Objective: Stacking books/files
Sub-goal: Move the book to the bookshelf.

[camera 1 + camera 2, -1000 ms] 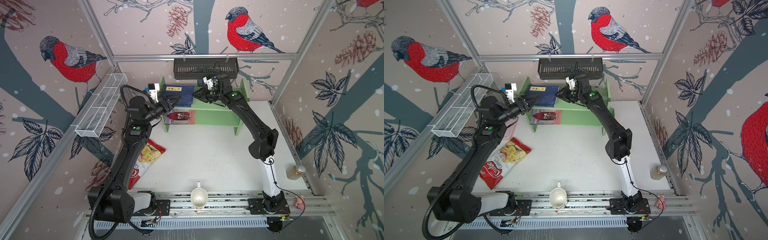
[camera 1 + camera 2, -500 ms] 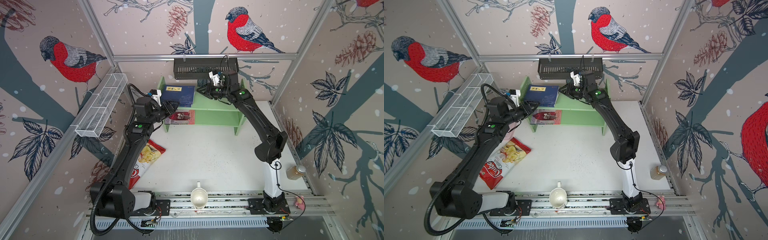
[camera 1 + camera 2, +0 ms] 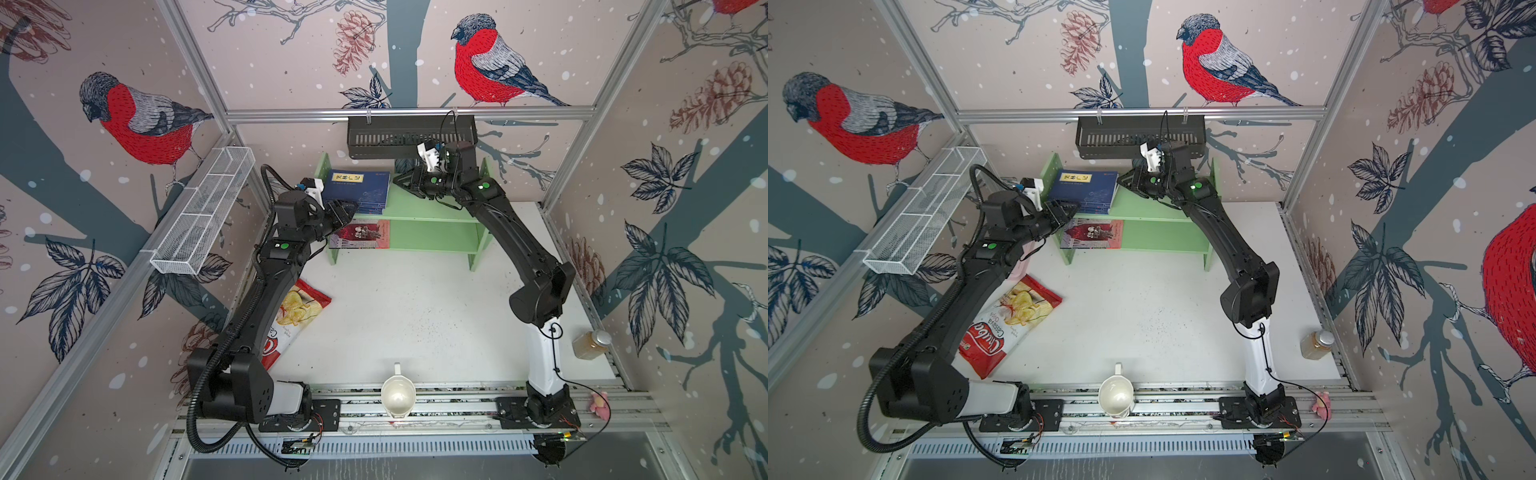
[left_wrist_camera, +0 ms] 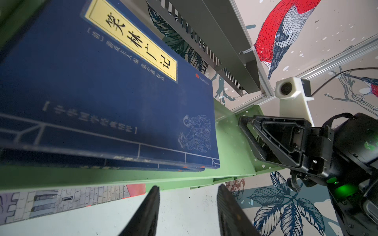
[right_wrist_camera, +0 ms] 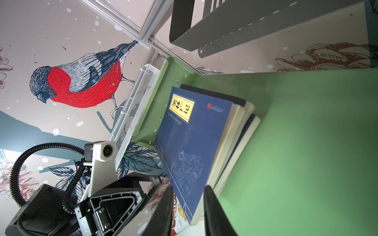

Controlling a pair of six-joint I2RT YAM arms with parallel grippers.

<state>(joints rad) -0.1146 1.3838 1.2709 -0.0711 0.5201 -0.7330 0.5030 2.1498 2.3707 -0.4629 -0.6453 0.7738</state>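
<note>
Your three navy books (image 3: 359, 189) lie stacked at the left end of the green shelf's (image 3: 432, 210) top board, upper centre in both top views. The pink-and-red book (image 3: 365, 235) lies apart on the board below, so the stacking looks unfinished.

Your left end effector (image 3: 343, 208) sits at the stack's front left corner, fingers parted around nothing. Your right end effector (image 3: 405, 183) is just beside the stack's right edge, jaws also apart and empty.

Watch the pile. In the right wrist view its lower books (image 5: 243, 130) fan out past the top cover, so a push there would skew them further. The front edges also lie close to the board's lip, so a nudge forward could tip one off.

The two end effectors face each other across the stack, and closing in together risks a clash.

Headroom is tight on the right, where the black basket (image 3: 411, 135) hangs just over that wrist. The slot holding the pink-and-red book is low. Your free room is the board's right half and the bare worktop (image 3: 415, 299) in front.
</note>
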